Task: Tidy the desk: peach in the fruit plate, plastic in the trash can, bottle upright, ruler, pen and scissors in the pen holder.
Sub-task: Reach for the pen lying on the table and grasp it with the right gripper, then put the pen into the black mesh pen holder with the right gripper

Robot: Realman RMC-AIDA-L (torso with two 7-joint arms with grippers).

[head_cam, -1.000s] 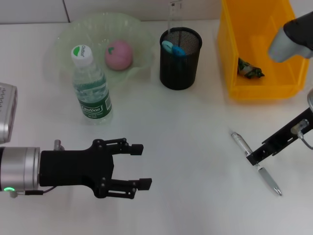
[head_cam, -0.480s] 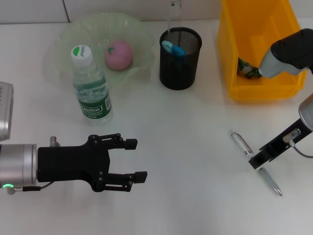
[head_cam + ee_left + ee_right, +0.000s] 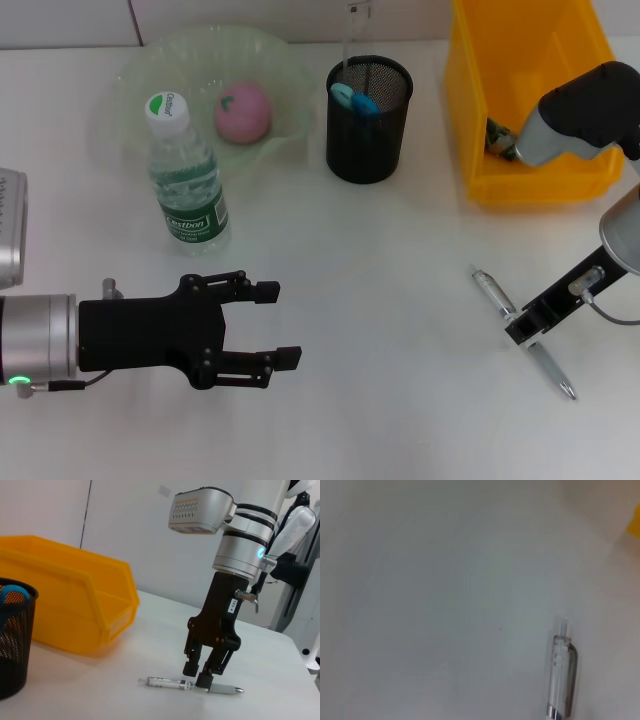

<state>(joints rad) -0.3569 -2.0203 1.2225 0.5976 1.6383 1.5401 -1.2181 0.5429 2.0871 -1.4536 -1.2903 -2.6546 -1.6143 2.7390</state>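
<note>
The right gripper (image 3: 202,674), fingers narrowly straddling the pen (image 3: 192,685), should close squarely mid-barrel before lifting off the bench (image 3: 380,280).

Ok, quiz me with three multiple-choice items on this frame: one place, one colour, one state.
1. Where is the pen?
A. in the pen holder
B. flat on the desk
C. in the fruit plate

2. What colour is the trash can?
A. yellow
B. blue
C. black

3. How is the bottle?
A. lying down
B. standing upright
C. held in the left gripper

Answers: 1 B, it lies on the desk with the right gripper astride it. 2 A, its walls are yellow. 3 B, it stands cap-up beside the fruit plate; the left gripper is open and apart from it.
</note>
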